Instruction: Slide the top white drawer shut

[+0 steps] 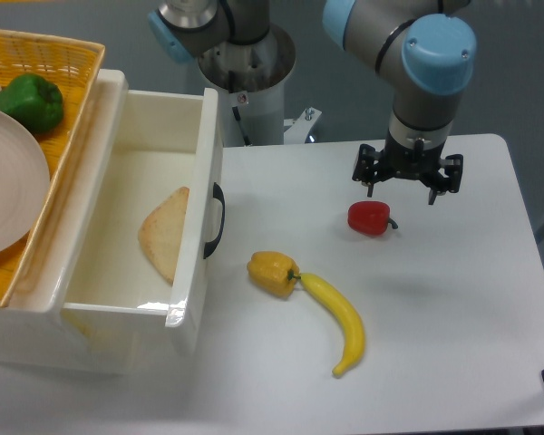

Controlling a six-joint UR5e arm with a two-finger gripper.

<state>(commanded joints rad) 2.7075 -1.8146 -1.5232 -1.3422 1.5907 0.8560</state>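
The top white drawer [206, 163] stands pulled far out to the right from the small white cabinet [36, 335] at the left. Its curved black handle [215, 220] faces the table's middle. A tan half-round flat piece [166, 234] lies inside the drawer. My gripper [402, 193] hangs open and empty at the right, well apart from the drawer and high above the table near a red pepper [369, 217]. The lower drawer's handle is hidden under the open drawer.
A yellow pepper [272, 272] and a yellow banana [340, 319] lie on the white table [453, 344] between drawer and gripper. A wicker basket [72, 109] on the cabinet holds a green pepper [32, 100] and a plate [9, 186]. A second arm's base [245, 63] stands behind.
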